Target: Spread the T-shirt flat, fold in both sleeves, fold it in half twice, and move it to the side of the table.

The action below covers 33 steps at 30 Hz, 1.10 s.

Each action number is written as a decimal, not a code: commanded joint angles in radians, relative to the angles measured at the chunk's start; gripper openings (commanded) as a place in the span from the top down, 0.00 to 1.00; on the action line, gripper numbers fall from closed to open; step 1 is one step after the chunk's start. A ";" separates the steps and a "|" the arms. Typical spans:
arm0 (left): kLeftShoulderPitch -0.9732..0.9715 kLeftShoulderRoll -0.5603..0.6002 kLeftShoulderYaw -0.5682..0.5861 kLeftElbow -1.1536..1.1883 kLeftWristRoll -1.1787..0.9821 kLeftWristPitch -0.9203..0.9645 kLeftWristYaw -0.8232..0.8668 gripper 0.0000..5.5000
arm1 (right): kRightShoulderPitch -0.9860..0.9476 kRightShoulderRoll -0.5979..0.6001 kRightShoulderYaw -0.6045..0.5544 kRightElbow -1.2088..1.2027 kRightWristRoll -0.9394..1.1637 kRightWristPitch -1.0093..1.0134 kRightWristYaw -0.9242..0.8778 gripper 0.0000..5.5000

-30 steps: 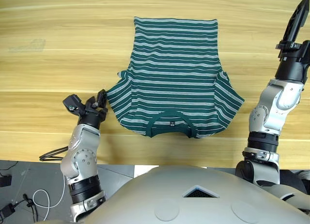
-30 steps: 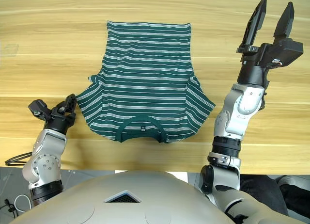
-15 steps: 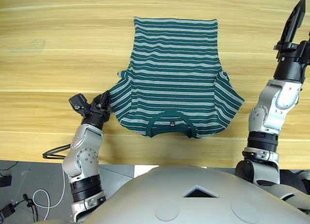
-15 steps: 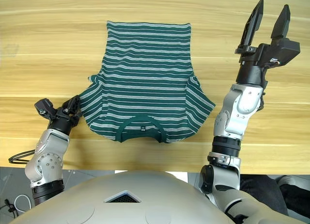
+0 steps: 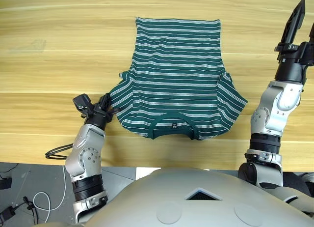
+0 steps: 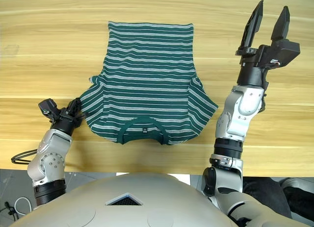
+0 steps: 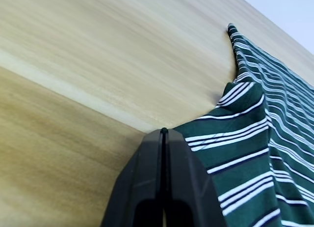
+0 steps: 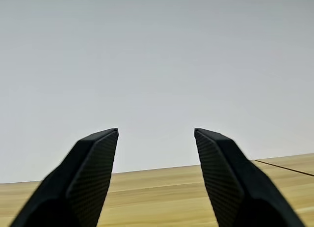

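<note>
T-shirt [image 5: 176,74] lay flat mid-tabletop [image 5: 59,65], a cable [image 5: 55,152] past the near edge. The left gripper [image 5: 107,101] pinched its sleeve corner, plainest in the wrist view. The right gripper [image 6: 271,11] hung with fingers apart.

A green striped T-shirt [image 5: 176,84] lies centre frame on the wooden surface [image 5: 59,50]; the left tool [image 5: 107,105] touches its sleeve lower left, the right tool [image 5: 300,25] is raised upper right.

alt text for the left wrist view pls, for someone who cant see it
The left gripper, fingers shut, pinches a green, white-striped T-shirt at its sleeve corner. The shirt lies on a light wooden table and stretches away from the gripper.
</note>
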 commanded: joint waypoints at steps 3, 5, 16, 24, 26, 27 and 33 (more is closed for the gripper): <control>0.016 -0.001 -0.010 0.039 0.044 0.005 -0.012 1.00 | -0.008 0.005 0.014 0.025 -0.021 -0.013 0.003 0.48; 0.018 -0.004 -0.009 0.040 0.052 -0.004 -0.015 1.00 | -0.008 0.004 0.019 0.031 -0.023 -0.016 0.004 0.48; 0.089 0.006 -0.115 -0.033 0.173 -0.161 -0.130 1.00 | -0.006 0.001 0.032 0.038 -0.035 -0.009 0.006 0.48; 0.121 0.031 -0.205 -0.090 0.278 -0.281 -0.208 1.00 | -0.005 0.002 0.045 0.048 -0.042 -0.008 0.013 0.48; 0.115 0.032 -0.197 -0.087 0.304 -0.313 -0.198 1.00 | -0.004 0.002 0.049 0.050 -0.041 -0.009 0.017 0.48; 0.109 0.028 -0.185 -0.086 0.312 -0.328 -0.188 1.00 | -0.003 0.001 0.052 0.052 -0.041 -0.009 0.018 0.48; 0.096 0.018 -0.174 -0.097 0.352 -0.409 -0.162 1.00 | -0.001 -0.002 0.055 0.058 -0.043 -0.013 0.029 0.48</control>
